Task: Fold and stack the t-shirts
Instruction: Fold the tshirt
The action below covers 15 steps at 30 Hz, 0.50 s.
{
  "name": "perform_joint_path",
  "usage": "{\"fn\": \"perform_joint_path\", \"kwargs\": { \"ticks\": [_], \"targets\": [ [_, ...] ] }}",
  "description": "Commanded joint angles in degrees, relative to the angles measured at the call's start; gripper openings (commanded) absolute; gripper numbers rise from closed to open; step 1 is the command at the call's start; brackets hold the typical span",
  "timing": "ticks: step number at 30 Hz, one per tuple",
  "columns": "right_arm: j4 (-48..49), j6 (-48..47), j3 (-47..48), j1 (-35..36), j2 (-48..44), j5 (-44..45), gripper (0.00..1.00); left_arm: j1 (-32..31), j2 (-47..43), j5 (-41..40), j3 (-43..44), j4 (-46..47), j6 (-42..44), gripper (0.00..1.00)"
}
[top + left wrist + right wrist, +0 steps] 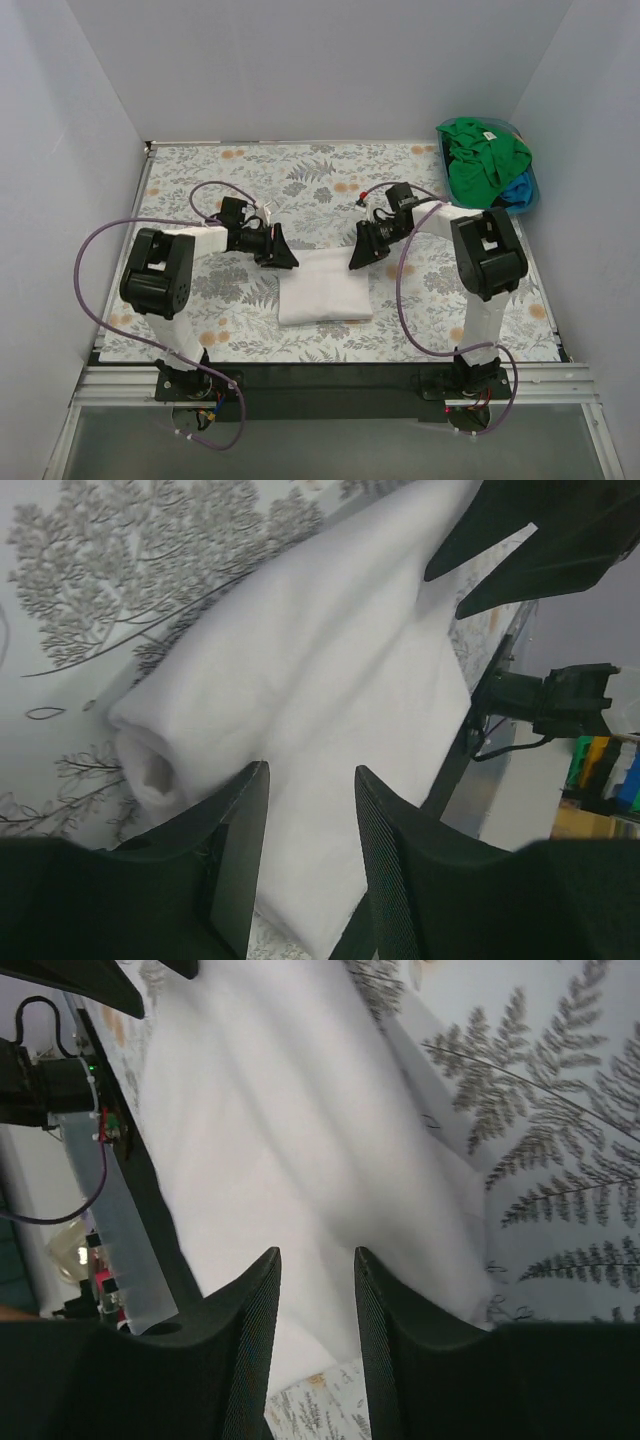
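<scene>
A folded white t-shirt (322, 287) lies on the floral cloth at the table's middle front; it also shows in the left wrist view (320, 680) and in the right wrist view (280, 1130). My left gripper (283, 258) hovers at its far left corner, jaws open with nothing between them (312, 780). My right gripper (357, 256) hovers at its far right corner, jaws open and empty (317, 1260). A bright green t-shirt (483, 155) lies crumpled in a bin at the far right, over a blue one (520, 190).
The blue bin (533, 186) stands at the far right corner. White walls close in the table on three sides. The floral table cloth (250, 170) covers the table. Purple cables loop beside each arm.
</scene>
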Motion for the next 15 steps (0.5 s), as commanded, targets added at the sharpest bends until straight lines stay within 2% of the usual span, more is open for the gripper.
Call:
{"fn": "perform_joint_path", "kwargs": {
  "ticks": [1, 4, 8, 11, 12, 14, 15],
  "targets": [
    [3.6, 1.4, 4.1, -0.9, 3.3, 0.4, 0.43, 0.1, 4.6, -2.0, 4.2, 1.9, 1.4, 0.38],
    [5.0, 1.3, 8.6, -1.7, 8.0, 3.5, 0.44, 1.1, 11.0, -4.2, 9.5, 1.4, 4.0, 0.36],
    [4.4, 1.1, 16.6, -2.7, 11.6, 5.3, 0.45, 2.4, 15.0, -4.3, 17.5, -0.7, 6.1, 0.34],
    [2.8, 1.4, 21.2, -3.3, 10.4, 4.1, 0.48, 2.9, 12.3, -2.3, 20.2, -2.5, 7.3, 0.35],
    [2.5, 2.7, 21.2, -3.3, 7.5, 3.3, 0.48, 2.9, 10.9, -1.9, 20.3, -3.7, 7.6, 0.35],
    [3.7, 4.3, 19.5, -3.2, 3.5, 0.6, 0.49, 2.9, 6.0, -0.3, 20.0, -4.6, 6.7, 0.36],
    [4.8, 7.4, 15.6, -3.1, 1.4, -0.6, 0.50, 2.9, 3.9, 0.5, 18.3, -4.6, 5.3, 0.36]
  ]
}}
